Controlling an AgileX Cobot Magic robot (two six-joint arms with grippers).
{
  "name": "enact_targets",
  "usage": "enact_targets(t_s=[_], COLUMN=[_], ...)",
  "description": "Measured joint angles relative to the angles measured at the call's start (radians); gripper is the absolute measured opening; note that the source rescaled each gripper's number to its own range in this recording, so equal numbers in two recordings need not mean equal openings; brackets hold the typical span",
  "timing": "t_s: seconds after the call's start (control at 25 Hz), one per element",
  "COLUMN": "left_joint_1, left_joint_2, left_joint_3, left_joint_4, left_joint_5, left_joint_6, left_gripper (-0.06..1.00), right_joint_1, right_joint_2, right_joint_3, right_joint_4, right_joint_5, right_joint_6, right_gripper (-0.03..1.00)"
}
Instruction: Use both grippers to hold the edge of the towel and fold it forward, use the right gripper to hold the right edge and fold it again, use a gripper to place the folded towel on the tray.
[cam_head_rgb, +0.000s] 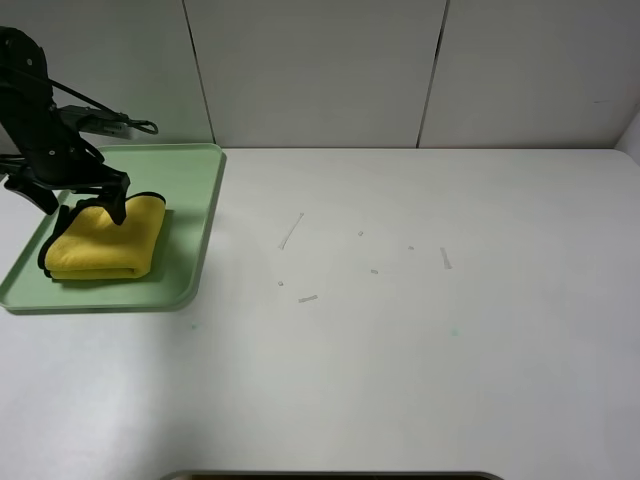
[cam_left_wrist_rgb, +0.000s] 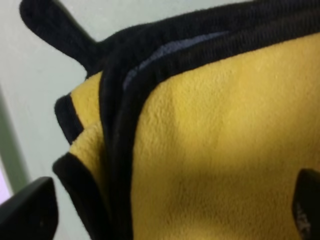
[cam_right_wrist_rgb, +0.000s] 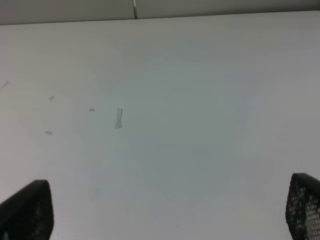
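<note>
The yellow towel (cam_head_rgb: 115, 245) lies folded on the mint-green tray (cam_head_rgb: 190, 190) at the far left of the table. My left gripper (cam_head_rgb: 83, 203) hangs over the towel's rear end, jaws spread wide, holding nothing. In the left wrist view its fingertips (cam_left_wrist_rgb: 30, 210) sit at both lower corners, with the towel (cam_left_wrist_rgb: 215, 150) close beneath, its stacked black edge (cam_left_wrist_rgb: 117, 130) and the corner loop (cam_left_wrist_rgb: 55, 27). My right gripper (cam_right_wrist_rgb: 167, 210) is open above the bare white table; the exterior view does not show it.
Small pale scraps or marks (cam_head_rgb: 291, 231) dot the middle of the white table, several of them in the right wrist view (cam_right_wrist_rgb: 119, 119). White wall panels close off the back. A dark rim (cam_head_rgb: 330, 476) shows at the front edge.
</note>
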Motion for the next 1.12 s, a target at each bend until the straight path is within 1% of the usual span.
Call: enact_targets(t_s=[0.24,0.6,0.76,0.92,1.0,1.12], left_joint_1=[0.0,0.0,0.0,0.0,0.0,0.0], left_joint_2=[-0.058,-0.275,-0.406,-0.554,-0.648,-0.788], left_joint_3=[0.0,0.007,0.073,0.17,0.223,0.295], left_joint_4=[0.0,-0.025,-0.051,-0.105,-0.13,-0.148], left_joint_5=[0.077,0.262,0.305,0.316,0.328,0.367], left_joint_6=[0.0,0.004,0.041,0.08,0.082,0.082], left_gripper=[0.99,1.0,1.0,1.0,1.0,1.0], right_joint_1=[0.0,0.0,0.0,0.0,0.0,0.0], right_joint_2=[0.0,0.0,0.0,0.0,0.0,0.0], right_joint_3=[0.0,0.0,0.0,0.0,0.0,0.0], right_joint_4=[0.0,0.0,0.0,0.0,0.0,0.0], right_joint_5=[0.0,-0.001,-0.001,-0.001,-0.001,-0.001], right_joint_6=[0.0,0.0,0.0,0.0,0.0,0.0], right_gripper=[1.0,1.0,1.0,1.0,1.0,1.0])
